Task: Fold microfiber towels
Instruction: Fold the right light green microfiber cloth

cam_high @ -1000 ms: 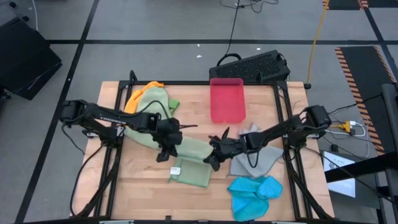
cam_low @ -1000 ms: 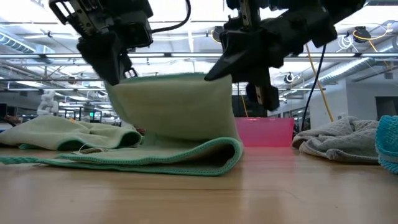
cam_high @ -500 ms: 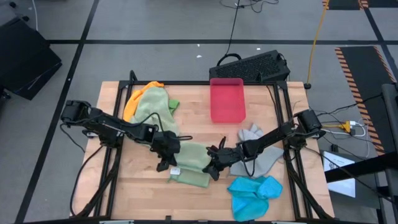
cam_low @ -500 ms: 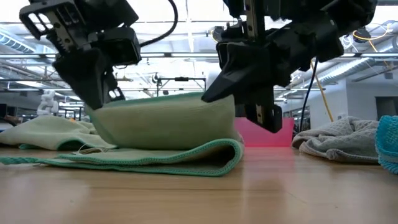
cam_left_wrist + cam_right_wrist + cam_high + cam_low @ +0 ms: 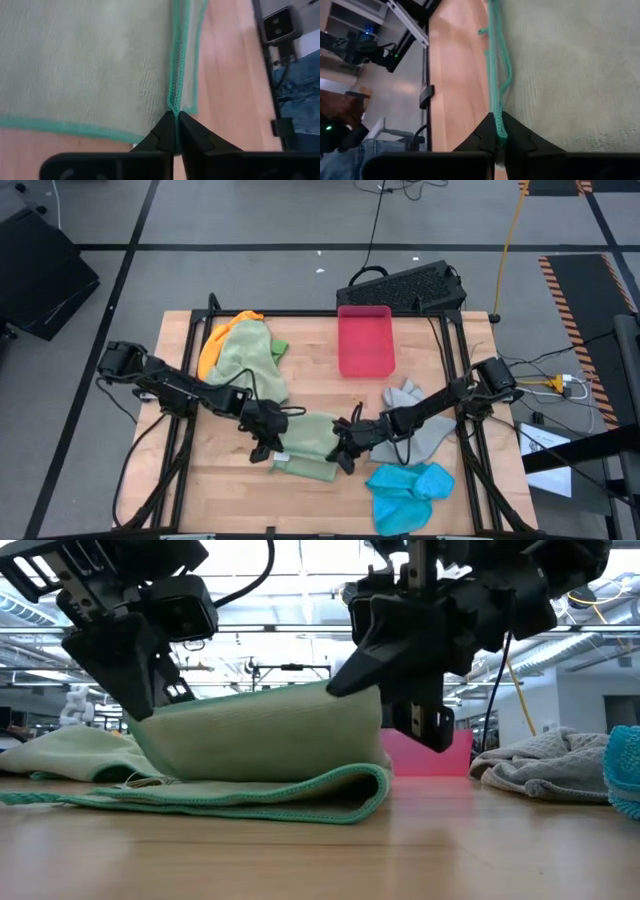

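While the wooden desk (image 5: 230, 490) is carrying everything here, 6 cloths are lying spread across it. The pale green towel (image 5: 310, 442) being worked on is lying near the middle of the desk, toward its front edge, with 1 half doubled over the other; in the low view its upper layer (image 5: 265, 735) is hanging raised above the lower layer, and the fold is sitting on the side nearer the pink tray (image 5: 365, 340). That tray is resting at the back of the desk, well apart from the towel. A second pale green towel (image 5: 240, 355) is lying crumpled at the back left, covering most of an orange towel (image 5: 212, 345) and a bright green one (image 5: 279, 348). A grey towel (image 5: 420, 430) is lying bunched on the right, and a blue towel (image 5: 410, 488) is sitting just in front of it.

The left end effector (image 5: 262, 442) is pinching the left corner of the raised layer; in its wrist view the 2 fingers (image 5: 162, 136) are pressed together on the stitched green hem (image 5: 175, 90). The right end effector (image 5: 345, 450) is gripping the right corner of the same layer, its fingers (image 5: 517, 137) likewise clamped tight on the hem (image 5: 496, 75). Both arms are reaching inward from the sides of the desk, low over the towel.
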